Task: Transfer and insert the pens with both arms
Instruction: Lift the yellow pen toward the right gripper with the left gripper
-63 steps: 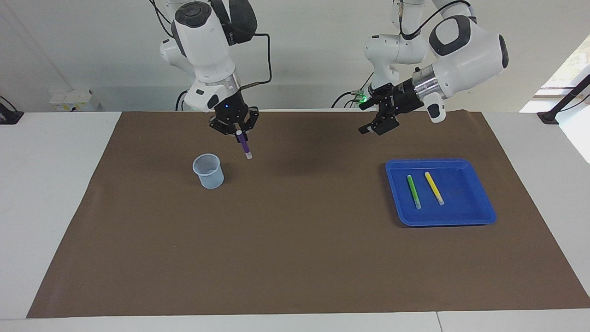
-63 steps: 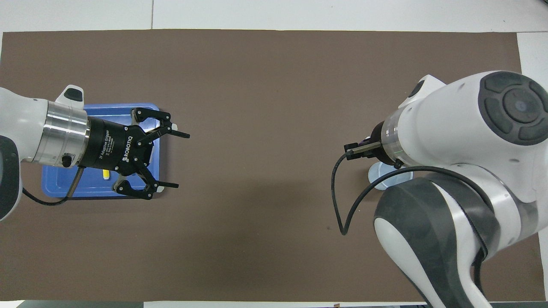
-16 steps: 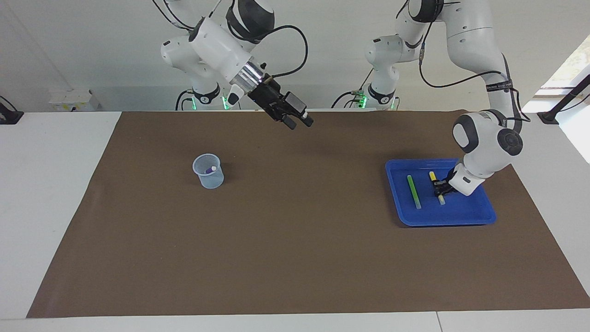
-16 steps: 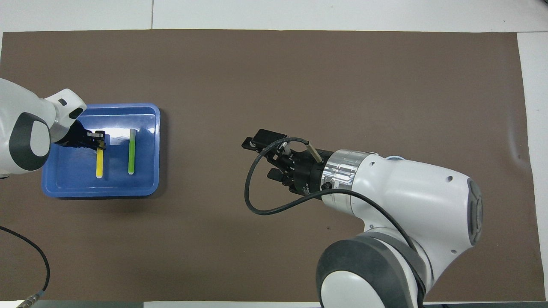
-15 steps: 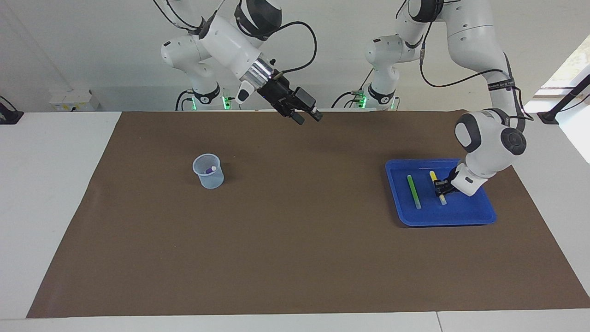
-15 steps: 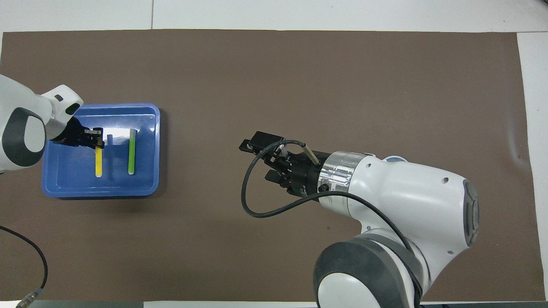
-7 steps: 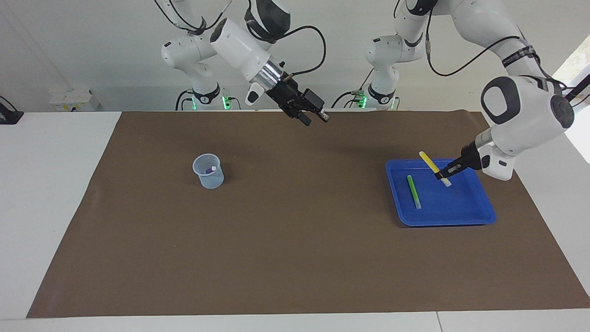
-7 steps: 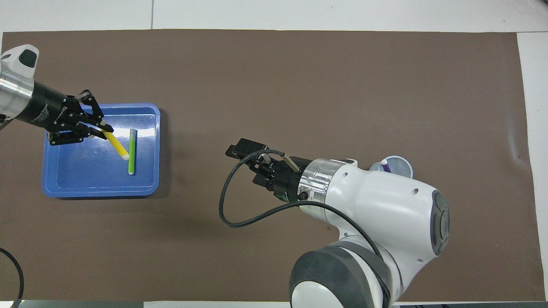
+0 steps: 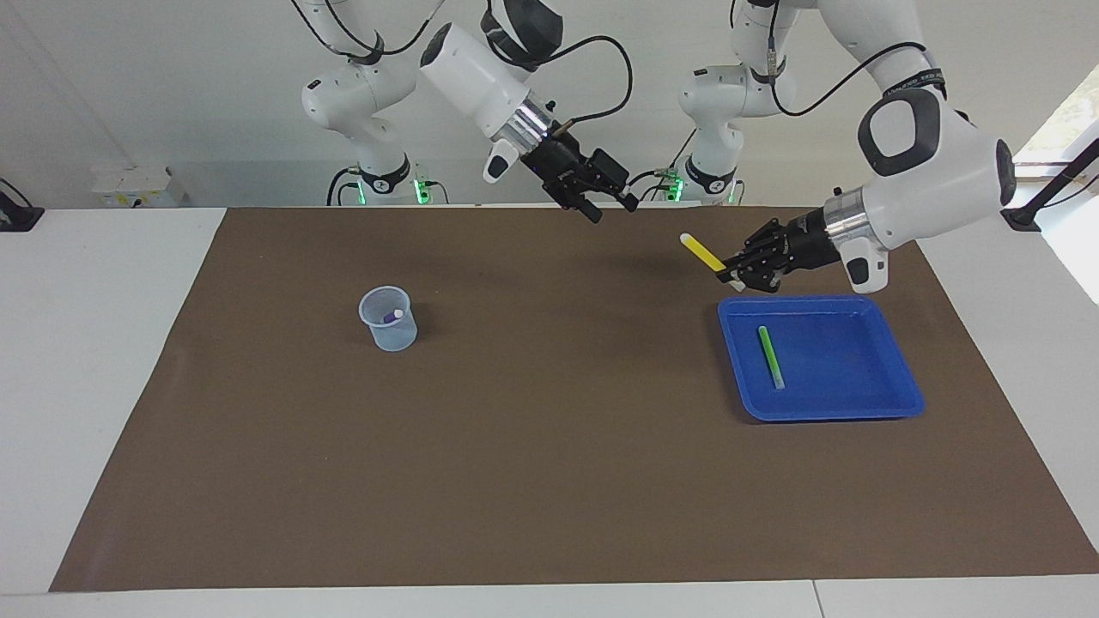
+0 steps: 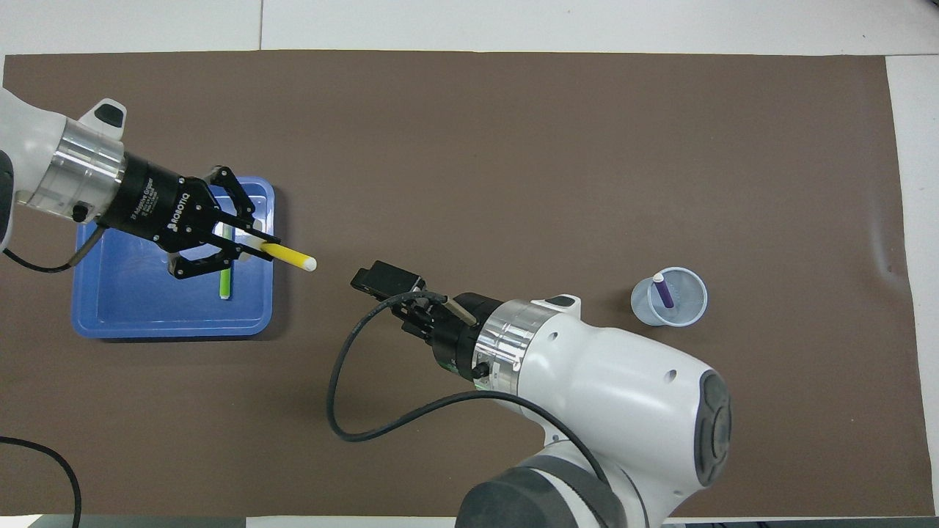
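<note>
My left gripper (image 9: 728,275) (image 10: 265,246) is shut on the yellow pen (image 9: 702,251) (image 10: 288,255), holding it in the air at a slant. The pen sticks out past the blue tray's (image 9: 901,403) (image 10: 172,326) edge, over the brown mat toward the table's middle. The green pen (image 9: 770,356) (image 10: 225,282) lies flat in the tray. Standing tilted in the clear cup (image 9: 389,330) (image 10: 682,312) is the purple pen (image 9: 393,315) (image 10: 663,291). Raised over the mat's middle, my right gripper (image 9: 613,210) (image 10: 381,282) is open and holds nothing, pointing toward the yellow pen.
A brown mat (image 9: 549,481) covers most of the white table. The cup stands toward the right arm's end and the tray toward the left arm's end. The green-lit white bases (image 9: 391,184) of my two arms stand at the robots' edge. A black cable (image 10: 345,411) loops from my right wrist.
My left gripper has lifted the yellow pen out of the tray and swung it toward the table's middle. My right gripper has moved toward it. The purple pen went into the cup earlier.
</note>
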Controlling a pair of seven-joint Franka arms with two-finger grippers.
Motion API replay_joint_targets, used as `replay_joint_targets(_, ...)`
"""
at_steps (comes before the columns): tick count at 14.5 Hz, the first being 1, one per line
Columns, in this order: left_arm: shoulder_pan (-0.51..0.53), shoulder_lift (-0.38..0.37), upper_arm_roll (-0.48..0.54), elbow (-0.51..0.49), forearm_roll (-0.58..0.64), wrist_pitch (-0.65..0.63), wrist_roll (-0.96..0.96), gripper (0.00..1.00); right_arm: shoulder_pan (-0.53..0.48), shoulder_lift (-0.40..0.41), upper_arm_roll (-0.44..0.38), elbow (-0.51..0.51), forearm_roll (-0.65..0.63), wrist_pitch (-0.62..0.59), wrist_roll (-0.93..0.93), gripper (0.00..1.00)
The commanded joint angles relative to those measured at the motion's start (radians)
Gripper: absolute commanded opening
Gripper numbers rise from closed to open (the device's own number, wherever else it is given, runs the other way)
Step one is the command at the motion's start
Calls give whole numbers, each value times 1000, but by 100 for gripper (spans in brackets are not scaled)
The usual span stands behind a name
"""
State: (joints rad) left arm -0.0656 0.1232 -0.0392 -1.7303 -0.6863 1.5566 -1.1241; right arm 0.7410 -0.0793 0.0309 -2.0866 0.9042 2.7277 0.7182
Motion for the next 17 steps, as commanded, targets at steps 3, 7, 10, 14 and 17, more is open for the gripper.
replay_joint_targets(3, -55, -100, 7, -159, -102, 34, -40, 0, 43, 47, 4, 11, 18, 70, -37, 100)
replay_joint_targets(7, -75, -111, 5, -178, -114, 40, -66, 0, 44, 85, 12, 46, 15, 122, -72, 100)
replay_joint_targets(10, -100, -119, 5, -196, -114, 68, -77, 0, 44, 107, 12, 103, 15, 121, -62, 92)
replay_joint_targets(14, -102, -120, 5, -198, -114, 74, -86, 0, 43, 107, 12, 94, 13, 109, -72, 73)
replay_joint_targets(17, -100, -120, 5, -198, -116, 74, -86, 0, 41, 107, 12, 92, 13, 107, -80, 69)
